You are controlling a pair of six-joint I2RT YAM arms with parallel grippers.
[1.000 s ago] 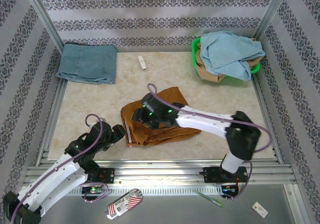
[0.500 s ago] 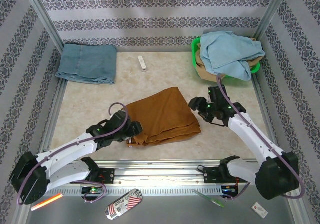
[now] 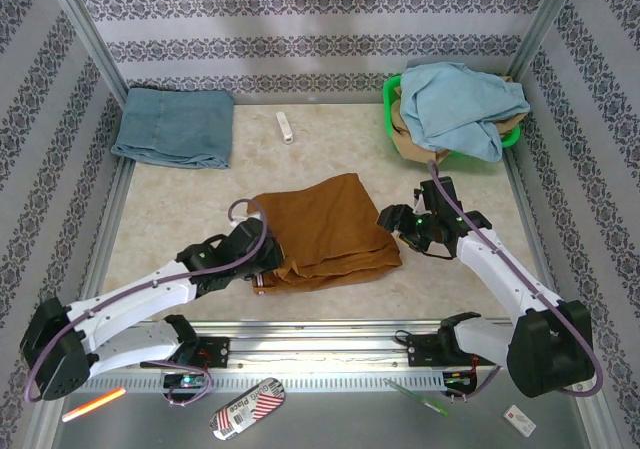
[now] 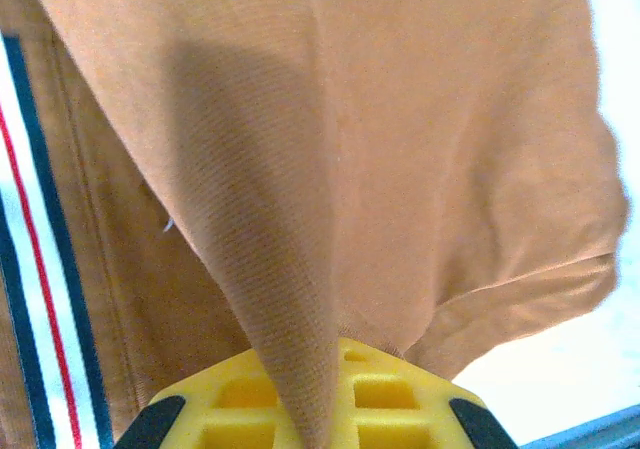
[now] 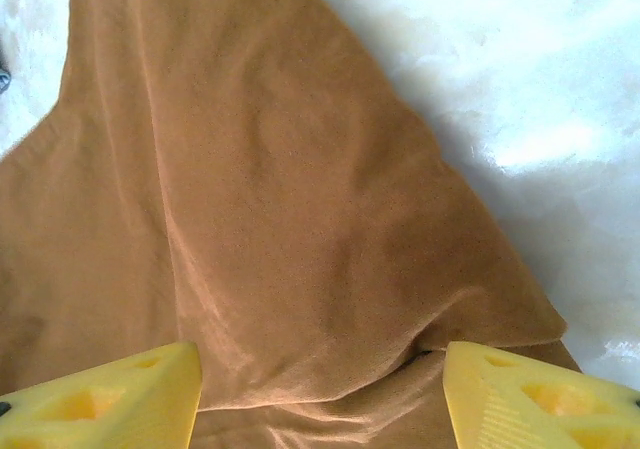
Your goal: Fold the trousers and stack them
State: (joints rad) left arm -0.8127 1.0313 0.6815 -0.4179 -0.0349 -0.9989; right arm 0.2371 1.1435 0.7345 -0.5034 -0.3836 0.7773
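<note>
The marble-patterned table (image 3: 170, 219) held the folded trousers (image 3: 325, 229) at its middle, near the front edge. The left gripper (image 3: 266, 259) had its jaws clamped on a fold of that cloth, seemingly beside the striped waistband (image 4: 30, 269). The right gripper (image 5: 320, 399) hung over the trousers' right edge, jaws spread, holding nothing.

The left arm (image 3: 130, 297) and right arm (image 3: 505, 269) match — white shells, black joints, purple cables, green lights, yellow fingers (image 5: 100, 394).
</note>
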